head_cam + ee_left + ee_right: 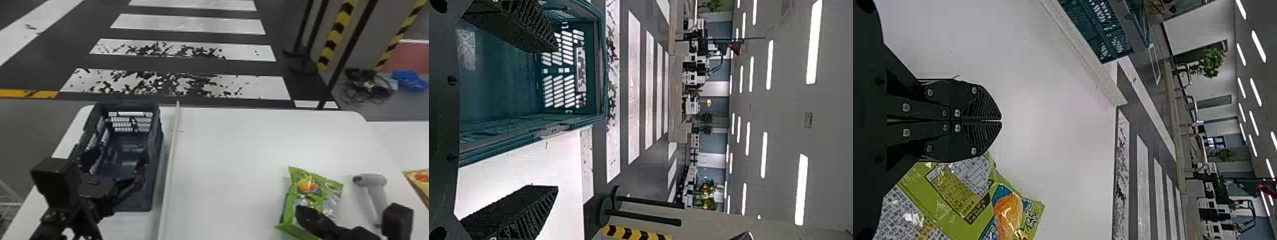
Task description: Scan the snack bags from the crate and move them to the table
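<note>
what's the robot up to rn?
Neither arm is holding anything. The left pincer is open over the plastic crate; the right pincer is shut beside the green snack bag. That bag lies on the white table, outside the crate, with the handheld scanner to its right. Whether it has been scanned, I can't tell.

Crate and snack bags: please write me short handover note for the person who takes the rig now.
Left gripper: open, empty, at the crate.
Right gripper: shut, empty, near the green snack bag.
Done: green bag lies on the table, beside the scanner. Scanned or not, cannot tell.
Left: perhaps scan it; check the crate's hidden part for more bags.
</note>
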You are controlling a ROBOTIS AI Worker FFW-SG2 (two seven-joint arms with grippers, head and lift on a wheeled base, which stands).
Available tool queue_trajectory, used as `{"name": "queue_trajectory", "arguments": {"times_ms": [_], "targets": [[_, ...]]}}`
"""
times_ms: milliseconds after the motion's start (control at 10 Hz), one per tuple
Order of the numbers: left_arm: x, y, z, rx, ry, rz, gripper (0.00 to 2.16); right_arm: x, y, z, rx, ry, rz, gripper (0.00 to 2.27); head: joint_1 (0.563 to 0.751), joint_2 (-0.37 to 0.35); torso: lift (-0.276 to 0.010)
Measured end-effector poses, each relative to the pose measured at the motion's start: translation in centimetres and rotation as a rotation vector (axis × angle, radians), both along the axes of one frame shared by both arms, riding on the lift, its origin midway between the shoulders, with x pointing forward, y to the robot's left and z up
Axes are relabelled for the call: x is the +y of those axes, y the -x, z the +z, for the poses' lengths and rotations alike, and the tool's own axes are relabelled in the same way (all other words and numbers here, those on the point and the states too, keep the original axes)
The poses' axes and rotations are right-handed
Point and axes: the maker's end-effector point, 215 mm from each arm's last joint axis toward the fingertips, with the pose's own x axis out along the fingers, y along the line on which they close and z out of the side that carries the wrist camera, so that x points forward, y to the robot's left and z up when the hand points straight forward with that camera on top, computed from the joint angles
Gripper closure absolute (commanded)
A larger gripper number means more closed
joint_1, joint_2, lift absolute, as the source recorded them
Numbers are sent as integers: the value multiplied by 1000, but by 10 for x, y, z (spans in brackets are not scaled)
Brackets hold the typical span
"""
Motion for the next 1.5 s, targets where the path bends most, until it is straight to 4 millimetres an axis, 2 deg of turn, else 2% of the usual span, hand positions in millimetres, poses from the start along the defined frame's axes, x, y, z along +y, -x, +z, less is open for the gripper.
{"name": "queue_trajectory", "arguments": {"times_ms": [300, 600, 700, 1000, 1500], "targets": [[-5, -5, 3, -12, 9, -10, 9, 38, 9, 2, 11, -96, -42, 2246, 695, 11, -95], [-4, -5, 4, -18, 13, -11, 9, 84, 1, 1, -1, -152, -45, 2246, 695, 73, -95], [-3, -6, 5, -22, 14, -11, 9, 91, -2, -5, -4, -156, -42, 2246, 695, 92, -95], [-1, -6, 8, -30, 18, -7, 9, 79, -9, -34, -2, -139, -81, 2246, 695, 84, -95], [1, -3, 9, -34, 20, -4, 9, 62, -3, -54, 3, -118, -115, 2246, 695, 64, -95]]}}
